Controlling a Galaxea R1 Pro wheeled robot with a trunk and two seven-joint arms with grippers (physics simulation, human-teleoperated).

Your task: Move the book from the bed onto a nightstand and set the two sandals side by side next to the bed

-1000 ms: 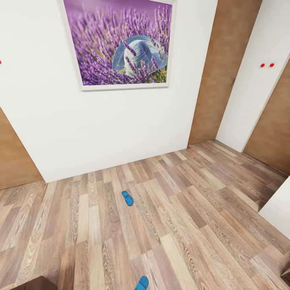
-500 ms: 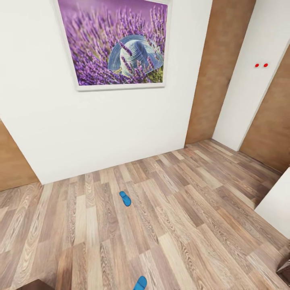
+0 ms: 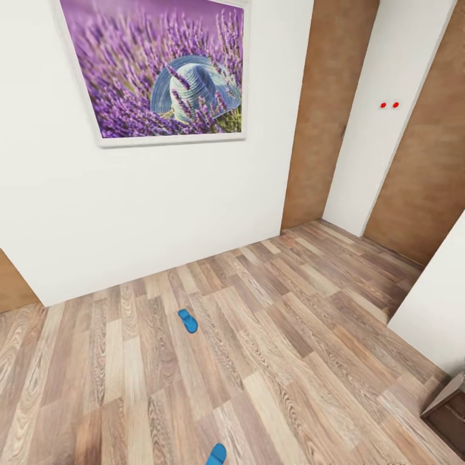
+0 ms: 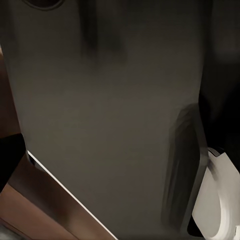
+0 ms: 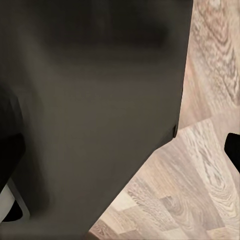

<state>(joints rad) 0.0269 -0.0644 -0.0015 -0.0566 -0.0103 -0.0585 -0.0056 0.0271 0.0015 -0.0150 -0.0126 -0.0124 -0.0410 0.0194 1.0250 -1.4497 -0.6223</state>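
Hand state I cannot tell on either arm: both wrist views sit close against dark robot bodywork, with no fingers clear. One blue sandal point(image 3: 188, 321) lies on the wooden floor point(image 3: 310, 336) in the middle distance, well out from the white wall point(image 3: 161, 206); the other sandal point(image 3: 216, 454) lies nearest, at the bottom edge, well apart from the first. Compared with a second ago the whole view has swung right, so the lavender picture point(image 3: 155, 71) sits further left and a dark cabinet corner point(image 3: 449, 413) shows at near right. I judge the robot is turning, with the sandals yet to be collected.
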